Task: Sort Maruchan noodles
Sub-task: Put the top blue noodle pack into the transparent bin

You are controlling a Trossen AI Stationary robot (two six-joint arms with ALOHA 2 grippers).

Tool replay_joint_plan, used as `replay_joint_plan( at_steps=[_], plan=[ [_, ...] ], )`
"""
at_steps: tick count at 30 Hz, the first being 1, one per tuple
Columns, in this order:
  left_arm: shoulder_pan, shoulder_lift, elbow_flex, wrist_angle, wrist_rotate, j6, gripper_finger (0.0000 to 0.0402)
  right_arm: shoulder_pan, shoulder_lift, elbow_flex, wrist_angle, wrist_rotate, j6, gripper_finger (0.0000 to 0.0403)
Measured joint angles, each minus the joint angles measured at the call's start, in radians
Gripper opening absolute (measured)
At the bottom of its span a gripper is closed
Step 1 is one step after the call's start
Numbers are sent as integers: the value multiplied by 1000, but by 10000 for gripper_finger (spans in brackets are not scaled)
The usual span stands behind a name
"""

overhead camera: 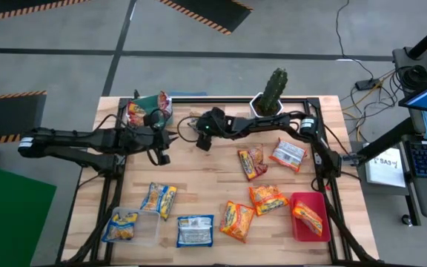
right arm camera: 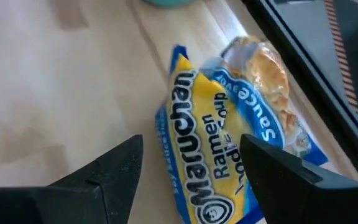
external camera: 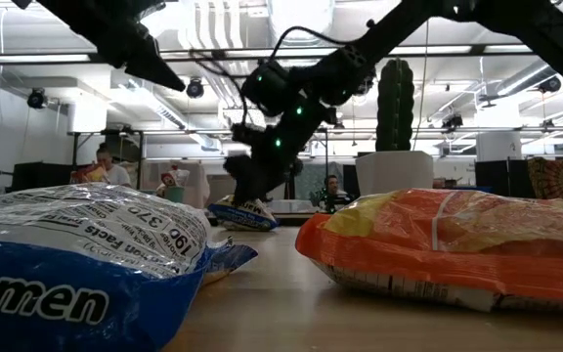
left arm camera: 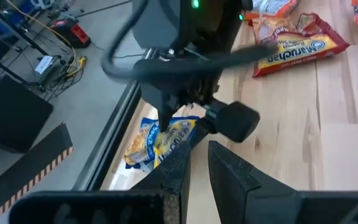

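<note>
Your right gripper (right arm camera: 188, 158) hung open over a blue-yellow Maruchan packet (right arm camera: 219, 140), hidden from above, left gripper (left arm camera: 194, 165) fingers nearly shut, empty, beside it.

Back edge is tight: right gripper (overhead camera: 203, 141) sits w/ fingers spread over a blue-yellow packet (right arm camera: 219, 134) right by the table's black frame rail (overhead camera: 213, 99), and the cactus (overhead camera: 275, 89) stands just beside that arm. Left gripper (overhead camera: 163, 153) crowds in close too. Mid table (overhead camera: 199, 178) is bare wood, easy pass. Front is cluttered w/ packets and the red tray (overhead camera: 308, 216).
</note>
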State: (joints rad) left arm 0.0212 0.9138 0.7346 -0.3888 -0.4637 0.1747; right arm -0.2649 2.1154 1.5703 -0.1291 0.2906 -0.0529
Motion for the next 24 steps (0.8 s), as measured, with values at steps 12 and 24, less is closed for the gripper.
replay_joint_plan(
  at_steps=[12, 24],
  plan=[
    [0, 0, -41, 27, -1, 1, 39, -2, 60, 0, 8, 78, 1, 246],
    [0, 0, -41, 40, -1, -2, 39, -7, 60, 5, -3, 77, 8, 117]
  ],
)
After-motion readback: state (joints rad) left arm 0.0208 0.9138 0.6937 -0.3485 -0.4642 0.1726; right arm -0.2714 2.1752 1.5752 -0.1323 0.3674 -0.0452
